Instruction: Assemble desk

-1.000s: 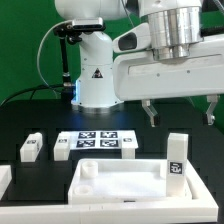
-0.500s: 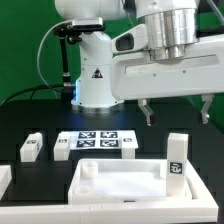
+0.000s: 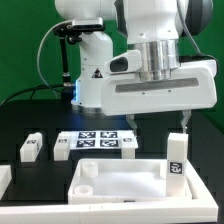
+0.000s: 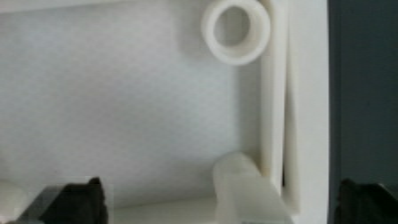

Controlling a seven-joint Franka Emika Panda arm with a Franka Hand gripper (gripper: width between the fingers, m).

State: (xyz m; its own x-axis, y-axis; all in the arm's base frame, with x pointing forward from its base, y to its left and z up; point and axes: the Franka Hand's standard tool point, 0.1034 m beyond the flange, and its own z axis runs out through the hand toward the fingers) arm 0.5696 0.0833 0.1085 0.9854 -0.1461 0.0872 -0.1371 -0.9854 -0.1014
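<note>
Black tabletop (image 3: 22, 118) in front of a green backdrop (image 3: 20, 40), with the white robot base (image 3: 95, 80) standing at the table's far edge. The desk top panel (image 3: 120, 185), white with a raised rim, lies flat along the near edge. A round socket (image 3: 88, 170) shows inside its corner on the exterior view's left. One upright leg post (image 3: 176, 157), with a black-and-white tag on its face, stands at the panel's near corner on the exterior view's right. Two more leg posts (image 3: 30, 147) (image 3: 62, 148) rest side by side on the table, toward the exterior view's left edge. The marker board (image 3: 98, 142) lies flat at mid-table, just beyond the panel.

The gripper (image 3: 159, 122) hangs above the panel with its jaws spread wide and nothing between them. One finger is just above the upright leg post.

The wrist view looks straight down on the panel (image 4: 125, 110), showing a ring-shaped socket (image 4: 235, 30), the rim (image 4: 285, 100) and the dark fingertips (image 4: 75, 200) far apart.
</note>
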